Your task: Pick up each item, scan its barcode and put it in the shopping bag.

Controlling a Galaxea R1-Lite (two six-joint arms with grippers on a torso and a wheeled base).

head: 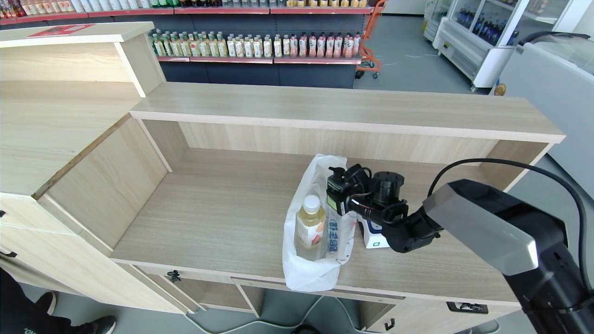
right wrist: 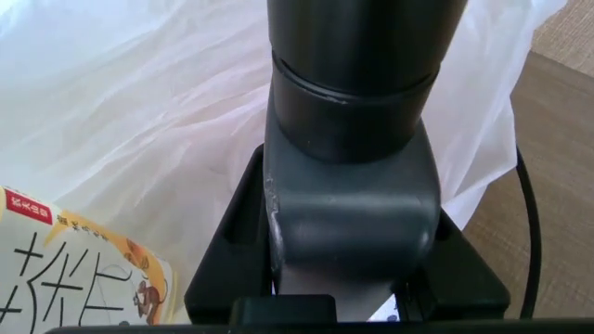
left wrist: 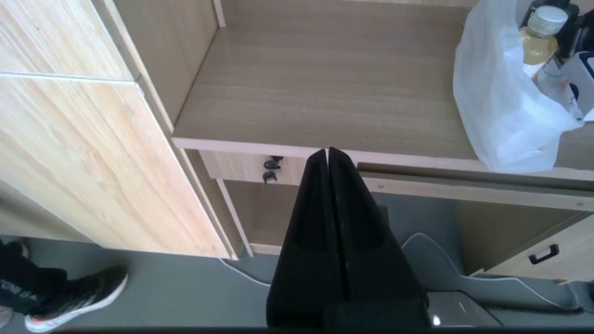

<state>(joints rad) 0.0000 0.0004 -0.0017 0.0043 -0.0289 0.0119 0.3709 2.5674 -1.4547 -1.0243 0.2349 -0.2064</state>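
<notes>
the bottle stands upright, long axis vertical, inside the open shopping bag near the front edge of the counter, with a white box just beside the bag on the robot's right. the right gripper is the nearer one, in the bag's mouth on the box's side and clamped on what looks like a dark bottle-like item. the left gripper, fingers pressed together on nothing, hangs well apart, off the counter's front to the left, so any pick at the bag would probably call for a long reach rightward.
</notes>
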